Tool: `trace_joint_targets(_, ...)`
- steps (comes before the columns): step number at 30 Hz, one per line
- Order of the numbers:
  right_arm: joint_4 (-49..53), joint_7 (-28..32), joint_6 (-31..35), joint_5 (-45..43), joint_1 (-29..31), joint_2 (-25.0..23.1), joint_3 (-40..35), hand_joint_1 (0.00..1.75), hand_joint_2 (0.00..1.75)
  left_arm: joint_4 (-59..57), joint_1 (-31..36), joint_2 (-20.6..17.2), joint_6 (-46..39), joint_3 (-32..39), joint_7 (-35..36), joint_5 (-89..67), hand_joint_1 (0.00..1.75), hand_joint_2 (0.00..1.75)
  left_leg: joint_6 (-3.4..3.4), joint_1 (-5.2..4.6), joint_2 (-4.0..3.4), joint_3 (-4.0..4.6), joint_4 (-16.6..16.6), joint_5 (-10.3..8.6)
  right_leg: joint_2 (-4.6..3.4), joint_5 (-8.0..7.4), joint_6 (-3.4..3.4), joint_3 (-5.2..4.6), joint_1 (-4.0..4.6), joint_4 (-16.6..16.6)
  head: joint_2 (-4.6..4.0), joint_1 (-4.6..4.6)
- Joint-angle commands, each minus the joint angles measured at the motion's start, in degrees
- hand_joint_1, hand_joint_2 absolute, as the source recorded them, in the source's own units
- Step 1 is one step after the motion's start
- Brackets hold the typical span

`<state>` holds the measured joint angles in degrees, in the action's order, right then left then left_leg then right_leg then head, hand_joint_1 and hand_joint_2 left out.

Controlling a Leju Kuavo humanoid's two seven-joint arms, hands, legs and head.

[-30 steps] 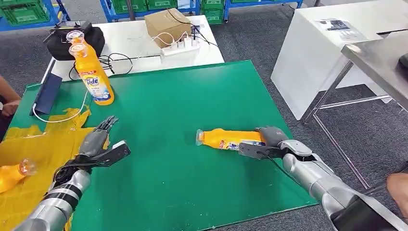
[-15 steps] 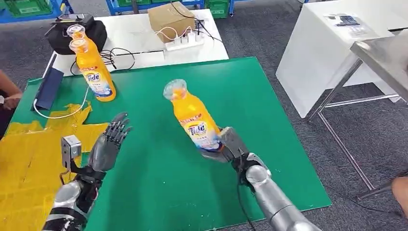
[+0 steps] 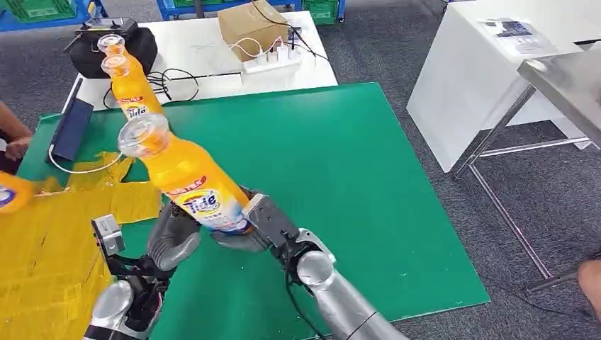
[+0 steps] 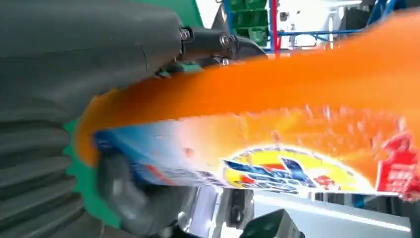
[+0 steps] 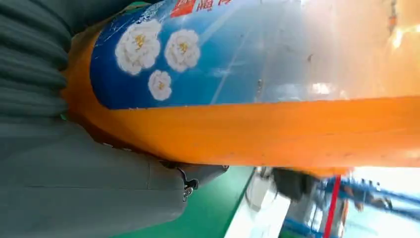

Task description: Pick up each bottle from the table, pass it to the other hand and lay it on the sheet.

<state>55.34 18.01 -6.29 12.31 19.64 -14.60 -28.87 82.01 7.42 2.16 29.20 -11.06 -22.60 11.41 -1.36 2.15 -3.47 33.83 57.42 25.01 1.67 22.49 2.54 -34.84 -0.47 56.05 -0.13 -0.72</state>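
Note:
My right hand [image 3: 264,228] grips an orange Tide bottle [image 3: 186,180] by its base and holds it tilted above the green mat [image 3: 340,163], cap pointing up and to the left. My left hand [image 3: 173,237] is pressed against the lower part of the same bottle, from the left. In the left wrist view the bottle [image 4: 277,129] lies between the thumb and the dark fingers [image 4: 213,39]; how tightly they close is unclear. In the right wrist view the bottle [image 5: 257,94] lies in the palm. The crumpled yellow sheet [image 3: 49,241] covers the table's left part.
Two more orange bottles [image 3: 132,92] stand upright at the mat's far left. A blurred orange bottle [image 3: 10,195] is at the left edge over the sheet, near a person's arm [image 3: 10,134]. Behind lie a black bag [image 3: 88,49], a cardboard box [image 3: 248,25], cables and a power strip [image 3: 273,62].
My right hand lifted the bottle off the mat and carried it left to my left hand, which rose to meet it. The bottle on the sheet went out of view and is now back, farther back at the left edge.

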Motion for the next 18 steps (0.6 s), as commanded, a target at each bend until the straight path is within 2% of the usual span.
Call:
trace_joint_targets(1, -9.11, -0.71, -0.59, -0.54, 3.85, -0.7, -5.33, 1.75, 1.75, 0.77, 0.88, -0.34, -0.67, -2.71, -0.25, -0.49, 0.0, 1.75, 0.19, -0.05, 0.26, -0.18, -0.04, 0.06, -0.1, 0.07, -0.07, 0.15, -0.06, 0.02, 0.0, 0.02)
trace_joint_targets(6, -16.47, -0.11, -0.58, 0.36, 2.78, -1.69, -10.57, 1.75, 1.75, 0.8, 1.95, -0.25, -1.46, -2.33, -0.54, -0.09, 0.0, 1.75, 0.16, -0.03, 0.3, -0.22, -0.08, 0.05, -0.05, 0.08, -0.08, 0.23, -0.04, -0.03, 0.0, 0.02)
trace_joint_targets(14, -18.45, -0.23, -0.88, 1.78, 2.87, -2.19, -13.57, 1.75, 1.75, -0.93, 3.22, 0.09, -1.47, -2.43, -0.54, -0.07, 0.0, 1.75, 0.14, -0.04, 0.39, -0.11, -0.04, 0.01, 0.12, 0.09, -0.05, 0.1, -0.04, -0.02, 0.0, 0.02)
trace_joint_targets(15, -18.71, -0.19, -0.66, 2.0, 3.19, -2.34, -14.11, 1.75, 1.75, -1.45, 3.55, 0.07, -1.24, -2.76, -0.65, -0.05, 1.75, 1.75, 0.2, -0.04, 0.55, -0.17, -0.04, 0.03, 0.17, 0.13, -0.08, 0.18, -0.04, -0.01, 0.0, 0.02)
trace_joint_targets(18, -18.63, -0.2, -0.66, 2.01, 3.4, -2.42, -14.14, 1.75, 1.75, -1.55, 3.52, 0.17, -1.23, -2.87, -0.65, -0.06, 1.75, 1.75, 0.1, -0.01, 0.32, -0.06, -0.03, 0.0, 0.12, 0.07, -0.04, 0.05, -0.01, -0.04, 0.0, 0.02)
